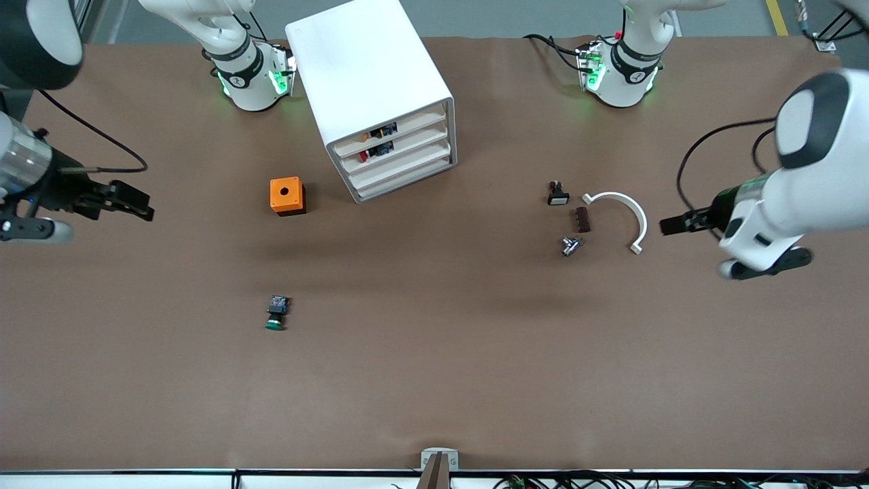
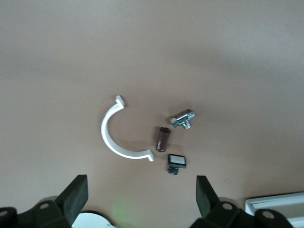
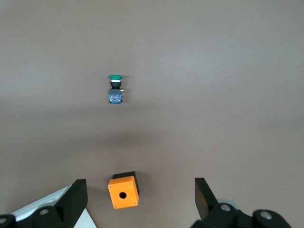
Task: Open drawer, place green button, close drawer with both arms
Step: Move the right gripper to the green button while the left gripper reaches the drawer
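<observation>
1. Right gripper (image 1: 139, 205): fingers spread, empty, hovering over bare table at the right arm's end, arm held high.
2. Left gripper (image 1: 669, 224): fingers apart, empty, near the white clamp (image 1: 621, 210).
3. Button (image 1: 276, 314) lies at 6 o'clock from the orange cube (image 1: 287, 195).
4. Drawer (image 1: 399, 165) is shut, likely first target.

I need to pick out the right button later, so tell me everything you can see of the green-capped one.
The small push button with a round green cap has a black body and a bluish rear end. It lies on its side on the brown table, cap toward the front camera, nearer that camera than the orange cube with a round hole. Nothing touches it.
</observation>
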